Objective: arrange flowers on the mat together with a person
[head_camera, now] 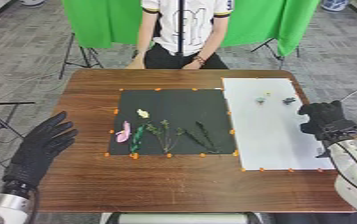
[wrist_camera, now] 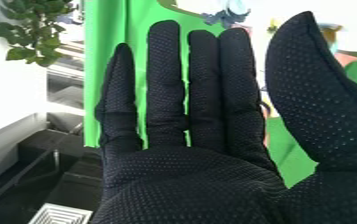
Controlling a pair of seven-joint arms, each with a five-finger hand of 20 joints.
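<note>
Head view: a dark grey mat [head_camera: 176, 107] is laid left of centre on the brown wooden tabletop [head_camera: 174, 187]; a white rectangular sheet [head_camera: 285, 135] is laid at right. Both are tacked at the edges with orange tabs, presumably so that they do not slip.

Count, mat: one pale cream flower [head_camera: 142, 113], one pink flower [head_camera: 123, 132], one glossy dark green strand [head_camera: 137, 139], and about four thin green sprigs [head_camera: 166, 134]; stems are crossed, count uncertain. Stems are spread low on the mat, probably so that blooms can be set above them. Count, sheet: three small blooms [head_camera: 289, 101], grouped near its top, likely kept there as supply.

Two hands noted. The black-gloved right hand [wrist_camera: 192, 175] is held wide and empty beside the sheet's right edge, apparently to keep the blooms within reach. The black-gloved left hand [head_camera: 43, 145], lower left, is also opened and empty, judged to be waiting clear of the mat.
</note>
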